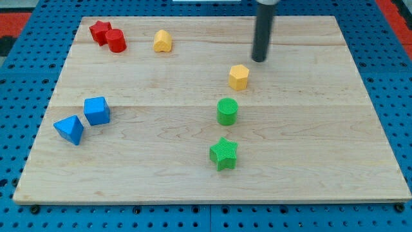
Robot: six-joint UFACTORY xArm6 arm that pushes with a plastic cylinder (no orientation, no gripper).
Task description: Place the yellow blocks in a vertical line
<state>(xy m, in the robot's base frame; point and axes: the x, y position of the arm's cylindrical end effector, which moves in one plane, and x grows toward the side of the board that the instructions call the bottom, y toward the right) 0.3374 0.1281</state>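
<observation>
landmark: yellow hexagonal block [239, 77], near the middle of the wooden board [322, 161].
my tip [259, 60]: just above and to the view's right of it, apart, with a narrow gap between.
below it: green cylinder [227, 111] close by, then green star block [224, 153]; this lane is blocked.
right of it: bare board out to the edge.
left of it: bare board across to the blue cube [96, 110] and blue pyramid-like block [69, 129], well apart.
upper left of it: yellow heart-shaped block [163, 40], with open board between; beyond that, the red star block [100, 30] touching the red cylinder [116, 40].
</observation>
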